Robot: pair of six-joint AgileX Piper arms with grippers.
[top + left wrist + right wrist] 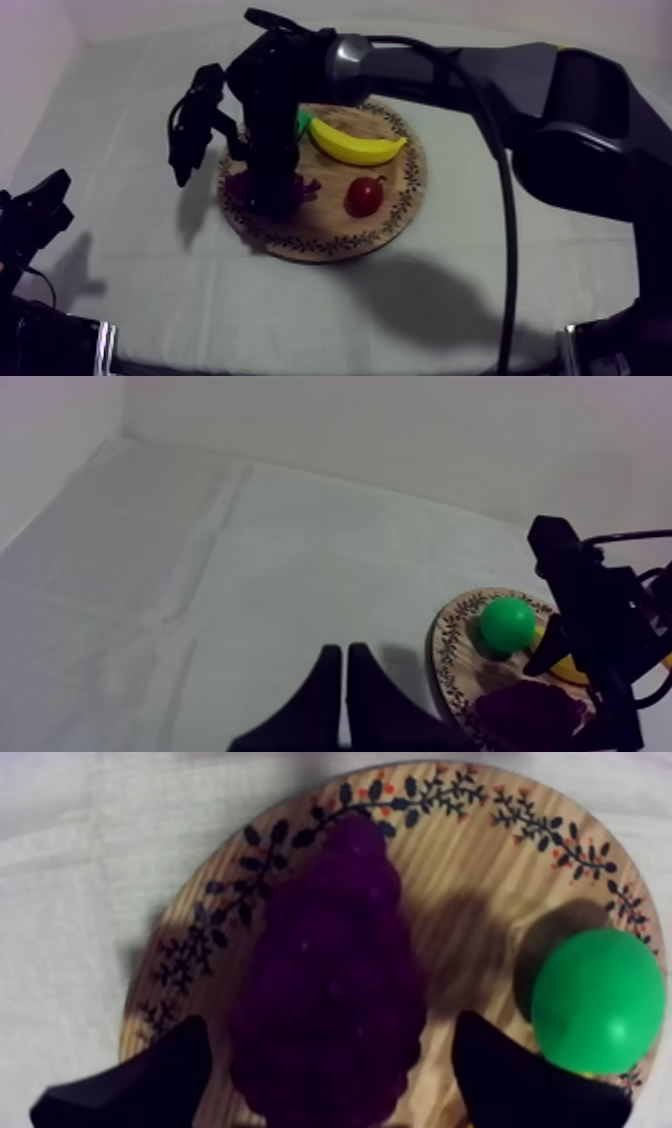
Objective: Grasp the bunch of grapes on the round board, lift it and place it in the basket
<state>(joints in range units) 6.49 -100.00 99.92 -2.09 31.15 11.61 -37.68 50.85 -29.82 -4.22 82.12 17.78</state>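
Bunch of grapes lies on the round wooden board, close to its patterned rim and directly under the right gripper. Right fingers are spread, one on each side of the bunch, with a gap showing on both sides. Green fruit sits on the board just outside one finger. Banana and small red fruit lie to the right of the gripper on the right half of the board. Left gripper is off the board over the cloth, fingers pressed together, gripping nothing.
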